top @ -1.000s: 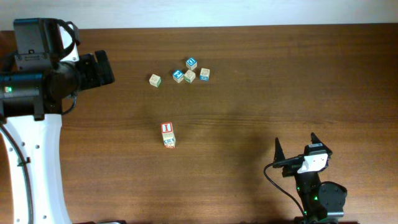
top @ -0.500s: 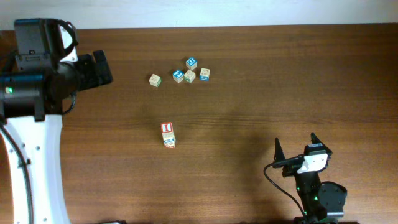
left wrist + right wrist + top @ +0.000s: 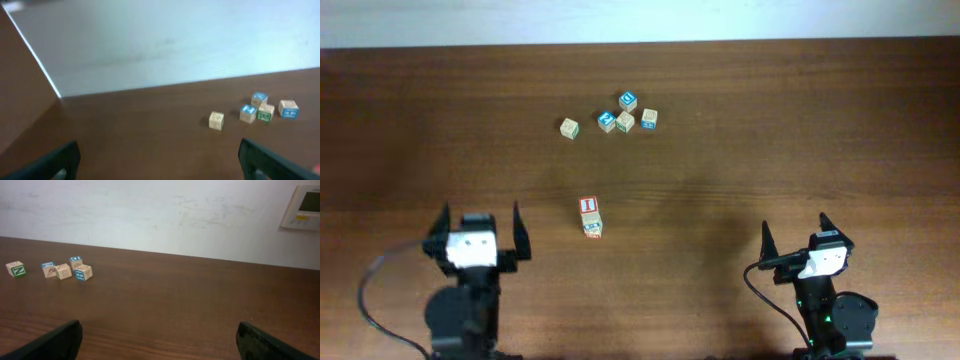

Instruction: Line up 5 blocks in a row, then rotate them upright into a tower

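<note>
- Overhead view: a dark brown counter [image 3: 800, 130] fills the frame, with a pale wall along its far edge.
- Left arm: half a second ago it reached in over the far left of the counter. It has now pulled right back and sits folded at the near left edge. The left hand [image 3: 481, 212] points away from the robot, fingers spread wide, holding nothing.
- Right arm: parked at the near right edge, where it was a second ago. The right hand [image 3: 794, 224] is also spread wide and empty.
- Wooden blocks [image 3: 625, 122]: none has shifted over the last second. Five of the seven sit toward the far middle of the counter. Four of them are in a tight cluster, and a lone block [image 3: 569, 128] sits a little apart on the cluster's left.
- Blue blocks [image 3: 607, 121]: two of these, with white letters, share that cluster and touch the pale ones.
- Block with a red-framed I [image 3: 588, 207]: it sits near the middle of the counter, touching a second pale block [image 3: 592, 227] on its near side. Whether one is propped on the other is unclear.
- Wrist views: both show only the far cluster, small and distant, beyond the dark fingertips.
- Reading: both hands are well apart from every block, so no block is being turned now. The retreat looks like a return to rest. How many blocks have been rotated cannot be judged here.
</note>
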You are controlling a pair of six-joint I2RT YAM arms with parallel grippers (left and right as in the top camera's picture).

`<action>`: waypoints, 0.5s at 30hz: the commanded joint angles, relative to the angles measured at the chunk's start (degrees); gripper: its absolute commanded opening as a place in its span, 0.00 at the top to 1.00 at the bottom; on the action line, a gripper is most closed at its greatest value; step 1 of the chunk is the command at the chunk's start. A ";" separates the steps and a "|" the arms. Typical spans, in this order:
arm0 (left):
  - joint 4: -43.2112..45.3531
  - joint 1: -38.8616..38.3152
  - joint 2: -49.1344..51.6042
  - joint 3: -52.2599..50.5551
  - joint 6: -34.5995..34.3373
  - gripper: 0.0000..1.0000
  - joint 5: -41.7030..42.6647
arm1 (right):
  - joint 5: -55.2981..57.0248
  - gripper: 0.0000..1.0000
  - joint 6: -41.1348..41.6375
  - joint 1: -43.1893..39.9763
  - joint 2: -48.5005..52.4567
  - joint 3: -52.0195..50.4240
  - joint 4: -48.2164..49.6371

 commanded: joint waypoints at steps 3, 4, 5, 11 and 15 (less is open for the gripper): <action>9.97 -0.11 -13.44 -16.92 4.52 0.01 0.92 | -0.31 0.02 -0.39 0.04 -0.44 -0.52 0.02; 10.86 -0.11 -14.51 -18.56 4.50 0.01 0.90 | -0.31 0.02 -0.39 0.04 -0.44 -0.52 0.02; 10.58 -0.13 -15.45 -19.58 4.50 0.01 1.14 | -0.31 0.02 -0.39 0.04 -0.44 -0.52 0.02; 2.27 -0.13 -18.67 -19.45 4.72 0.01 0.92 | -0.31 0.02 -0.39 0.04 -0.46 -0.52 0.02; 2.23 -0.13 -18.64 -19.43 4.72 0.01 1.55 | -0.31 0.02 -0.39 0.04 -0.44 -0.52 0.02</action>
